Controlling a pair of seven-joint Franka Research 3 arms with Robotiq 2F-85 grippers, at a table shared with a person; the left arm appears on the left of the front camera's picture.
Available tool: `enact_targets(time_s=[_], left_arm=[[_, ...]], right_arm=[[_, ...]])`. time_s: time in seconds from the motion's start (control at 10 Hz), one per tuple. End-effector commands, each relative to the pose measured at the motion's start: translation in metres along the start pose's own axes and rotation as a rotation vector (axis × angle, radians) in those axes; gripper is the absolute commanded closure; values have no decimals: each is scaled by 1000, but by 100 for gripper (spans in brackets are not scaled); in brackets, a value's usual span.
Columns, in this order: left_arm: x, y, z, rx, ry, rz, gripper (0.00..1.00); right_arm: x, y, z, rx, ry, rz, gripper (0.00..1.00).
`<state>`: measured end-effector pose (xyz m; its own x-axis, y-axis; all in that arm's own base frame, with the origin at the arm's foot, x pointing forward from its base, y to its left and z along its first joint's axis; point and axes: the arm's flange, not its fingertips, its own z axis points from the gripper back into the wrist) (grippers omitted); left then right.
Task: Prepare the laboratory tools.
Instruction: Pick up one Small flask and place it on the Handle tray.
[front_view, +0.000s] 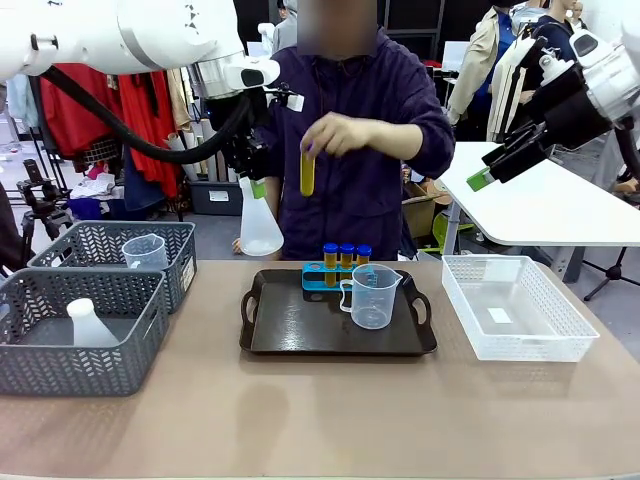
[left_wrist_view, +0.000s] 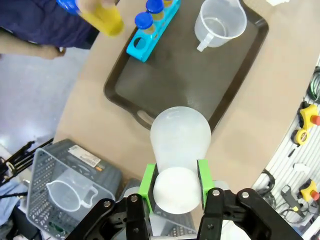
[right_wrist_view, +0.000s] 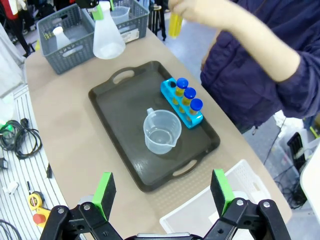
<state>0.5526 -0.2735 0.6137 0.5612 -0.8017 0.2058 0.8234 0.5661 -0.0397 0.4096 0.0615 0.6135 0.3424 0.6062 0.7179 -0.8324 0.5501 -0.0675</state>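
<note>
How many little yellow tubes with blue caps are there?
4 tubes. Three stand in the blue rack on the dark tray. The fourth is up in the air, held by the person's hand. None seems hidden.

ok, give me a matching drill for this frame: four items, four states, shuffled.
Items:
1 conical flask in the air
2 amber tube in the air
3 three capped tubes
4 right tool

States:
A in the blue rack on the tray
B open, holding nothing
C in the person's hand
D gripped by the left tool

Pairs: 1-D, 2-C, 3-A, 4-B
</note>
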Motion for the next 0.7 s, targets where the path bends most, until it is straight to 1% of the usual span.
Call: enact_targets(time_s=[0.0, 0.6], left_arm=[[-7, 2, 5, -24, -18, -17, 100], [-10, 5, 10, -14, -28, -11, 100]], right_arm=[[0, -2, -1, 13, -26, 5, 0], [0, -2, -1, 13, -26, 5, 0]])
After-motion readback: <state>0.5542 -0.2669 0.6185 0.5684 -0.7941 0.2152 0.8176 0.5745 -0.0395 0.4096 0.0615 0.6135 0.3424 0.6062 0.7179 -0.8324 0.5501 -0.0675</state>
